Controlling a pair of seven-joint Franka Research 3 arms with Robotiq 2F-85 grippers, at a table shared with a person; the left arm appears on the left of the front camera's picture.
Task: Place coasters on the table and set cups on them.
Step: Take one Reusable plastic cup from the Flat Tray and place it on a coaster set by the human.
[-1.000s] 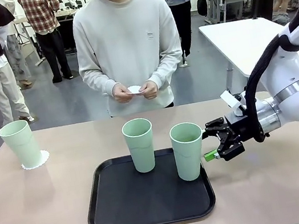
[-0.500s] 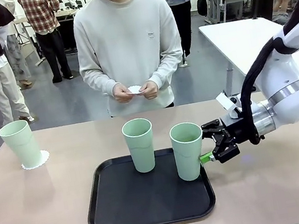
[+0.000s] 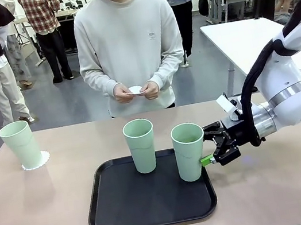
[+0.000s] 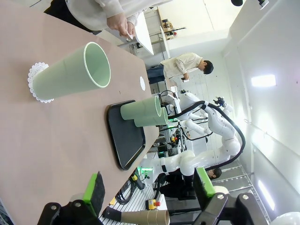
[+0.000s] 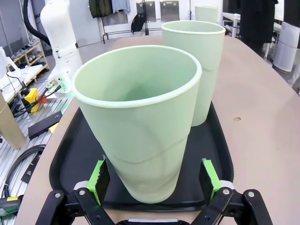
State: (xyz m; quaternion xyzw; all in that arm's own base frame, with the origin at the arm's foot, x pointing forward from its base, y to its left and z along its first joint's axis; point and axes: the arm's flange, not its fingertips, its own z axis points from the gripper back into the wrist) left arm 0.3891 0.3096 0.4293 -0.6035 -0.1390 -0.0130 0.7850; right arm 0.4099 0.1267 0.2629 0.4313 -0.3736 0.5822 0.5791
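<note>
Right tool [image 3: 206, 147] wide open around cup [image 3: 189, 151] at 3 o'clock on tray [image 3: 127, 210], holding nothing; uneven closing could tip it.

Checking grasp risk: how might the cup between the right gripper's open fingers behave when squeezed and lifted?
The cup looks empty and thin-walled: probably light, possibly flexing under the pads. Tall with a narrow base, it could tip if nudged.

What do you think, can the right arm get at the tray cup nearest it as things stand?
Probably yes: the right gripper is open, its green pads flanking the near cup low down with nothing between. The second cup on the tray stands apart, farther back.
</note>
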